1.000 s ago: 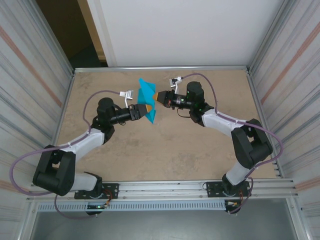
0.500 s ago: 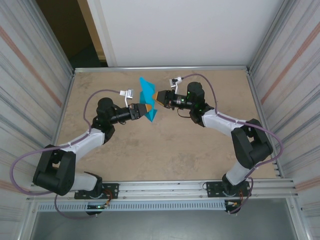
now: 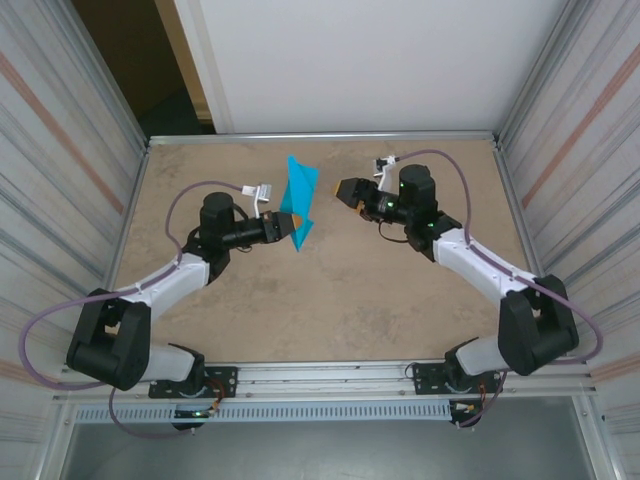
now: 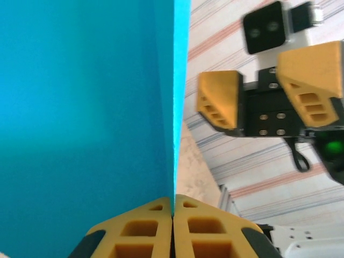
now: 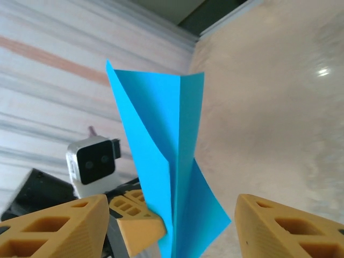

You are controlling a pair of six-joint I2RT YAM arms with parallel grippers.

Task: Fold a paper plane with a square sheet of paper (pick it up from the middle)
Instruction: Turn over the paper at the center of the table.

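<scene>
The teal-blue sheet of paper (image 3: 299,198) is folded into layered flaps along a centre crease and stands upright above the table's middle back. My left gripper (image 3: 284,229) is shut on its lower edge. In the left wrist view the yellow fingertips (image 4: 156,217) pinch the paper (image 4: 86,107) edge-on. My right gripper (image 3: 347,190) is open, a short way right of the paper and apart from it. In the right wrist view the paper (image 5: 161,134) rises between its spread fingers (image 5: 59,228), with the left gripper (image 5: 141,221) gripping it from behind.
The beige table (image 3: 330,290) is walled by striped fabric curtains (image 3: 70,170) on both sides and a white panel (image 3: 350,60) at the back. An aluminium rail (image 3: 330,378) runs along the near edge by the arm bases.
My right gripper has opened, let go of the paper and pulled back to the right. My left gripper has closed fully on the paper, which now stands straighter.
</scene>
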